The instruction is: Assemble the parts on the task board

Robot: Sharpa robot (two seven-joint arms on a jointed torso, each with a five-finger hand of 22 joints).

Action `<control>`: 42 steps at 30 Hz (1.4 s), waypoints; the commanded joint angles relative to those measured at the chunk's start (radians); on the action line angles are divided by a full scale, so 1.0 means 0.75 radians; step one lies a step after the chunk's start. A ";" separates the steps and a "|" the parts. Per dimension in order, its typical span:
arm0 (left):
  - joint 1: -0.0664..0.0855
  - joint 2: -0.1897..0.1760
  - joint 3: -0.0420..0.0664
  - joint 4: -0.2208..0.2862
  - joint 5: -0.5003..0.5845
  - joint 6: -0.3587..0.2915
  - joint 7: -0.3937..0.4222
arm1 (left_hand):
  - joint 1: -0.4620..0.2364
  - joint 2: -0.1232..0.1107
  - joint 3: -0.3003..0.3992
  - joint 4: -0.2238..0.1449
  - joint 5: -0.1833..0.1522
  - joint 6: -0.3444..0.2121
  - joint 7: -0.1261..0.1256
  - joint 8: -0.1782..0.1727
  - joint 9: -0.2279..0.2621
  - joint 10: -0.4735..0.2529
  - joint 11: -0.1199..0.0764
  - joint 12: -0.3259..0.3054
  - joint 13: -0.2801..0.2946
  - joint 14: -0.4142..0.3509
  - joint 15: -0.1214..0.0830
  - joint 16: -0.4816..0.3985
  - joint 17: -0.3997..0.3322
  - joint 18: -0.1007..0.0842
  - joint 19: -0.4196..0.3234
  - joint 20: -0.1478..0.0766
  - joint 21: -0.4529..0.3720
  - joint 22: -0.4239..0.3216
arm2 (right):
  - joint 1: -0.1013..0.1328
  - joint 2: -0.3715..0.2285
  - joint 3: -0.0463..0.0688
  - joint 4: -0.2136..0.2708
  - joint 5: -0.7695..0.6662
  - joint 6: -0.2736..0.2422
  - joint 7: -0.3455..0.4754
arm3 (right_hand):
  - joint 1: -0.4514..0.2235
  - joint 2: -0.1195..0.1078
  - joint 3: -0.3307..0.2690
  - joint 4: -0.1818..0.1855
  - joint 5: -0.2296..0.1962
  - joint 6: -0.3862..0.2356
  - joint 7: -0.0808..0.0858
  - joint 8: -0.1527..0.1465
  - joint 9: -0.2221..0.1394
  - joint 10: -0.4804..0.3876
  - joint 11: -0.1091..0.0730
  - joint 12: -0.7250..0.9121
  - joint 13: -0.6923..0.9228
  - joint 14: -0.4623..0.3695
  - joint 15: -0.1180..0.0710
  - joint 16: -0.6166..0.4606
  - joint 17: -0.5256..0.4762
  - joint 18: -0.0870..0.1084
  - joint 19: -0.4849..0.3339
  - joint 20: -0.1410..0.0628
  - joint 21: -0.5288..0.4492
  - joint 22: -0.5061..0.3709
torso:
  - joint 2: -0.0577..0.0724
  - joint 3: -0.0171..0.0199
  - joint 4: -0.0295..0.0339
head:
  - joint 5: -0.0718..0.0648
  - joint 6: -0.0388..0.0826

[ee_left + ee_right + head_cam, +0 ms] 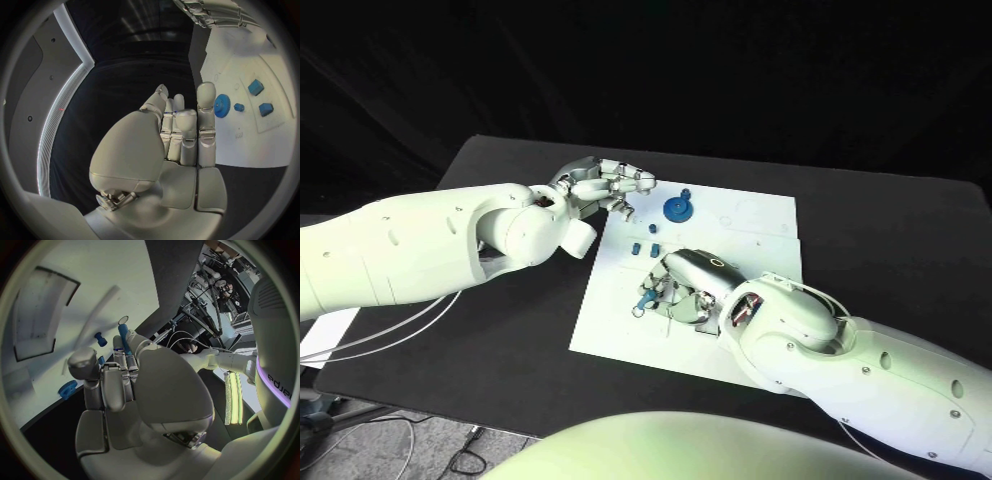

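Left hand (pixel 600 187): at the far left corner of the task board (pixel 747 225), fingers curled loosely together, holding nothing visible. Blue gear (pixel 676 208): on the board's far part, just right of that hand. Small blue blocks (pixel 645 248): on the board between the two hands, near its left edge. Right hand (pixel 678 287): lowered onto the board's middle, fingers gathered round a slim blue pin (pixel 124 338); the pin is held. Black table (pixel 473 330): carries the board.
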 commanded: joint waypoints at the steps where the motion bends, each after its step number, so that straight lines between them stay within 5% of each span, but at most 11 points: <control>1: 0.001 0.002 0.001 0.001 0.008 0.027 0.018 | 0.002 0.014 0.004 -0.001 -0.004 -0.010 0.002 0.008 -0.002 -0.009 -0.001 0.002 -0.002 -0.009 0.004 -0.006 -0.001 -0.011 -0.009 0.002 -0.007 0.001 | -0.004 0.012 -0.003 -0.010 -0.040 0.030 0.013 | 0.000 -0.005 0.012 -0.001 0.008 -0.003 0.008 0.008 0.002 0.002 0.008 -0.007 0.001 0.067 0.003 0.002 -0.002 -0.012 -0.007 0.000 -0.004 0.000 | -0.001 0.0010 0.0023 | 0.005 -0.006; 29: 0.001 0.003 0.001 0.001 0.008 0.033 0.008 | 0.001 0.017 0.005 0.001 -0.003 -0.011 0.003 0.010 -0.003 -0.010 0.000 0.003 -0.002 -0.010 0.004 -0.006 -0.002 -0.011 -0.009 0.003 -0.008 0.001 | -0.006 0.029 -0.012 -0.017 -0.101 0.135 -0.025 | -0.002 -0.007 0.021 -0.010 0.015 -0.004 0.009 0.007 0.002 0.005 0.008 -0.011 0.002 0.066 0.004 0.001 -0.005 -0.011 -0.009 0.001 -0.006 -0.003 | -0.001 0.0001 -0.0016 | 0.011 -0.010; 42: 0.001 0.004 0.001 0.000 0.005 0.032 0.001 | 0.000 0.018 0.005 0.002 -0.003 -0.012 0.003 0.010 -0.003 -0.010 0.000 0.003 -0.003 -0.010 0.005 -0.006 -0.002 -0.010 -0.010 0.003 -0.009 0.001 | -0.006 0.035 -0.013 -0.008 -0.136 0.106 -0.046 | -0.018 -0.013 0.035 -0.019 0.024 -0.015 0.014 0.000 -0.001 -0.004 0.014 -0.025 0.001 0.065 0.008 -0.001 -0.009 -0.011 -0.012 0.004 -0.007 -0.004 | -0.001 -0.0006 0.0008 | 0.014 -0.010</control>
